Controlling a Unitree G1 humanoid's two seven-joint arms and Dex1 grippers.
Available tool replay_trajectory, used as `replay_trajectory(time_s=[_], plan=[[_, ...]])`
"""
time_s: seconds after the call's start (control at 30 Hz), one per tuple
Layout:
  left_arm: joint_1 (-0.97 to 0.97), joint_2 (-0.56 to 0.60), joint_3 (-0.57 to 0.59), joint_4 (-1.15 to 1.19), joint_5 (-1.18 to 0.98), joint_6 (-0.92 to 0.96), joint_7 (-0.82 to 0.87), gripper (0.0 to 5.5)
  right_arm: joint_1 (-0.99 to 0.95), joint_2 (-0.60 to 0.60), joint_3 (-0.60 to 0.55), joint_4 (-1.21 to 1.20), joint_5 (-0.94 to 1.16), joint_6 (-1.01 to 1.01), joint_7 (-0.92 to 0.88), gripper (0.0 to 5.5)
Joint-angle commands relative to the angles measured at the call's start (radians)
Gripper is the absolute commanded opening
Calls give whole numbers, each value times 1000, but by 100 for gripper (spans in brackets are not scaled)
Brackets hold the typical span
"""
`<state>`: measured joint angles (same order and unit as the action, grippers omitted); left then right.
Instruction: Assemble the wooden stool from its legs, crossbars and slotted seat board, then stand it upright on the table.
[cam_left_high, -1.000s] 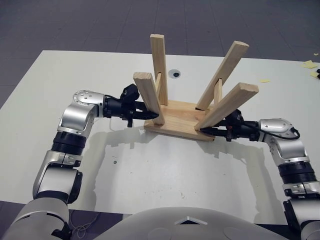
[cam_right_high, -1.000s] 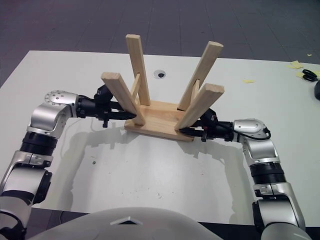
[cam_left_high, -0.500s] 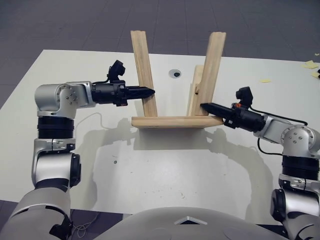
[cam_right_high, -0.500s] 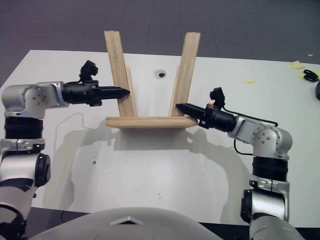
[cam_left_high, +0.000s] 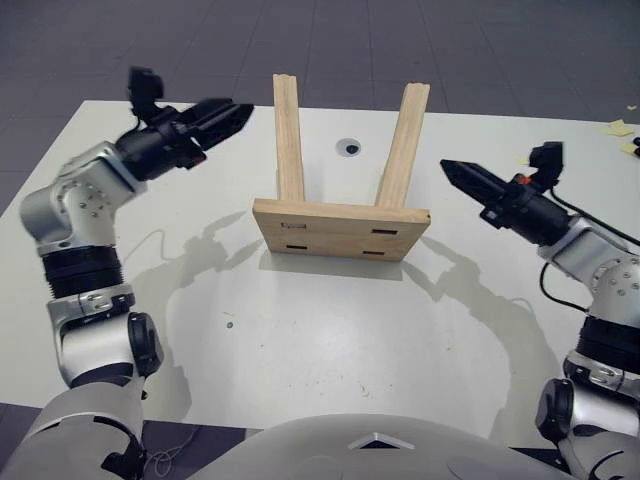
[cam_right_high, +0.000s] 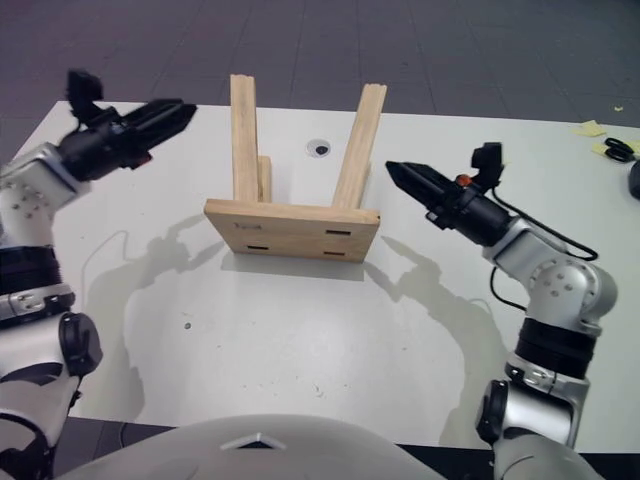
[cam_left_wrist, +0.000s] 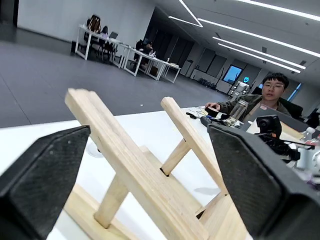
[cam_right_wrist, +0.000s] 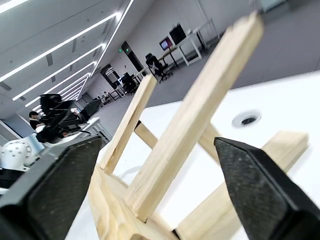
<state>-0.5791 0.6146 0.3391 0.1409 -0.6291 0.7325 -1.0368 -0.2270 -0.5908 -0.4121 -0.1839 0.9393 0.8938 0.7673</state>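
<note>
Left tool (cam_left_high: 236, 113), right tool (cam_left_high: 450, 169) now clear

Of the four light wooden legs (cam_left_high: 288, 140), lower pair mostly screened from the head views behind the pale wooden slotted seat board (cam_left_high: 340, 228). Crossbars (cam_right_high: 264, 172) masked there too; the short stub just beside the left raised leg is a lower leg's end. Left gripper (cam_left_high: 245, 110) blurred, finger outlines soft. Black finger pads (cam_left_wrist: 42, 185) of that gripper cropped by the wrist picture's edges; likewise those of the right gripper (cam_left_high: 447, 166), pads (cam_right_wrist: 260, 195) cut at side and bottom. Yellow paper scrap (cam_left_high: 632, 148) clipped at the right edge. Dark rounded object (cam_right_high: 634, 180) also cut there, unidentifiable. Small dark speck (cam_left_high: 228, 323) on the white table (cam_left_high: 330, 350), too small to name.
</note>
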Motion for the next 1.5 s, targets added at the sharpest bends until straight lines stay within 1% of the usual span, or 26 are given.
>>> replay_trajectory(time_s=[0.03, 0.1, 0.13, 0.2, 0.23, 0.3, 0.4, 0.57, 0.67, 0.87, 1.13, 1.33, 1.37, 1.43, 1.5], plan=[[174, 138, -99, -88, 50, -83, -189, 512, 174, -168, 158, -91, -191, -190, 259, 490], [221, 164, -220, -54, 157, -198, -248, 540, 205, -202, 262, -35, -331, -346, 344, 523], [227, 168, -278, -29, 212, -261, -267, 540, 200, -200, 298, 9, -385, -412, 365, 538], [216, 150, -364, 25, 298, -373, -284, 540, 146, -168, 360, 120, -481, -540, 380, 538], [201, 130, -389, 53, 323, -411, -281, 540, 110, -150, 382, 176, -515, -594, 386, 538], [166, 93, -427, 116, 359, -481, -276, 540, 42, -119, 407, 285, -557, -665, 392, 538], [131, 51, -465, 205, 402, -559, -273, 540, -47, -83, 447, 425, -596, -720, 424, 538], [72, 8, -494, 330, 432, -616, -289, 540, -107, -37, 503, 526, -622, -742, 483, 538], [37, -4, -503, 399, 447, -641, -301, 540, -113, -22, 522, 547, -638, -757, 500, 493], [6, -36, -509, 454, 450, -645, -313, 448, -129, 10, 538, 574, -661, -772, 500, 400], [-20, -36, -495, 494, 450, -644, -322, 318, -133, 8, 537, 582, -671, -775, 501, 275], [-18, -40, -476, 475, 417, -586, -339, 218, -134, 15, 531, 544, -634, -688, 508, 180], [-17, -42, -474, 466, 412, -573, -342, 207, -133, 15, 531, 526, -623, -662, 512, 168], [-14, -47, -466, 442, 398, -540, -348, 205, -131, 17, 529, 483, -598, -597, 519, 165], [-12, -51, -450, 402, 363, -463, -362, 205, -130, 17, 520, 418, -555, -503, 524, 165]])
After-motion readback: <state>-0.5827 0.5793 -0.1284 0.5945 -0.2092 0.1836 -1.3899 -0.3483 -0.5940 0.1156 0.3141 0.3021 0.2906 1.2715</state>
